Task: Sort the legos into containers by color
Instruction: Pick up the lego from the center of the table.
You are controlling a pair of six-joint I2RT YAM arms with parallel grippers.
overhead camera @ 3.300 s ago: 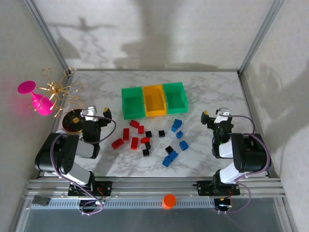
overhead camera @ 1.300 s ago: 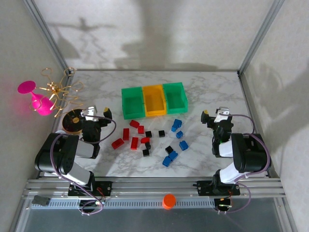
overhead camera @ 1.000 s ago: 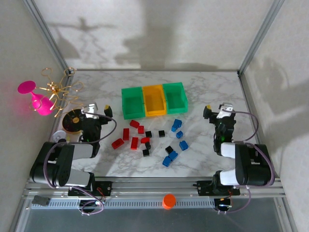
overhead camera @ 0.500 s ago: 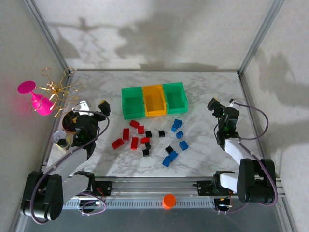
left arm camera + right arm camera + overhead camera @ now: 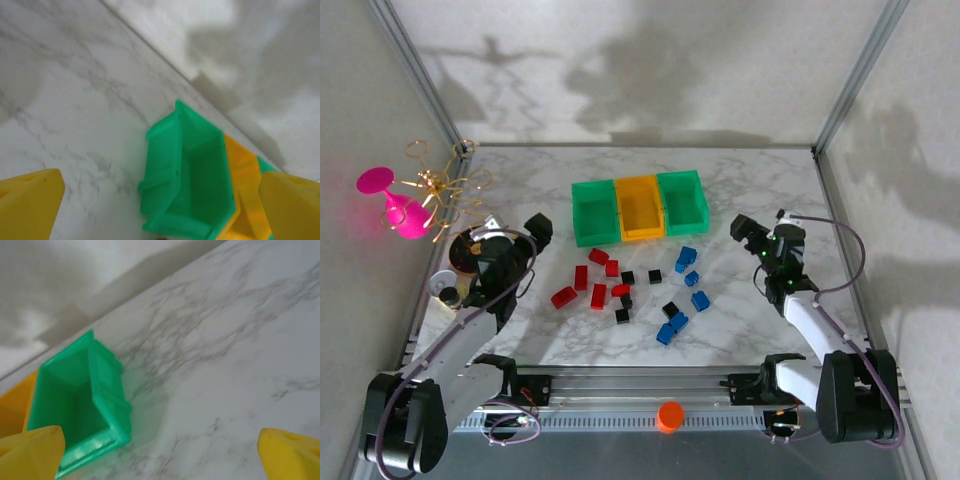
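Inside pale walls, on the white marble-patterned tabletop, the left gripper and right gripper gape empty, flanking the bins, with the legos strewn just before them.

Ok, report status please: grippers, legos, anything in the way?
Left gripper and right gripper open, both empty. Legos all loose, near side of the containers, none sorted. Nothing in the way.

Both arms have unfolded, left fingers and right fingers now facing the containers.
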